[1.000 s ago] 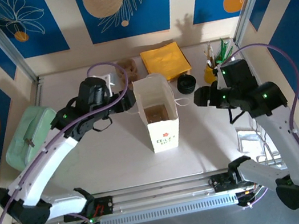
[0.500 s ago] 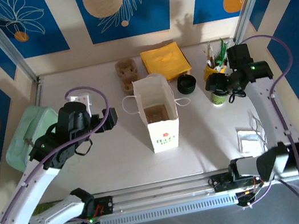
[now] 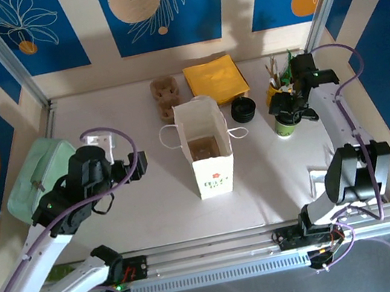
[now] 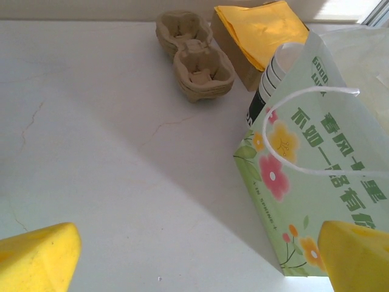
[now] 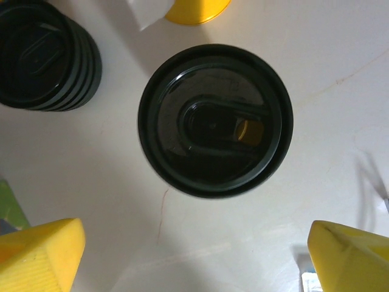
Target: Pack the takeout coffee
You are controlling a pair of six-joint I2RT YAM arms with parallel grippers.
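None of the packing looks done yet. The pale table [image 3: 154,214] carries everything, and the tall white paper bag printed with flowers [image 3: 212,167] stands open-mouthed at its middle. Something brownish lies at the bottom of the bag; I cannot tell what it is.

The left gripper [image 4: 197,254] hangs wide open with nothing in it, beside the bag and apart from it, looking along the bag's flowered side.

The right gripper [image 5: 194,252] is also spread wide and empty. It hovers above the takeout coffee, a small green paper cup with a round black plastic lid [image 5: 216,118], and its yellow fingertips [image 5: 37,257] sit clear of the lid's rim.

The cup stands upright on the table, well to the right of the bag and near a stack of loose black lids [image 5: 44,53].

What remains, I judge, is the whole job: lower the right gripper around the cup, grip it, carry it across, and set it down inside the bag.
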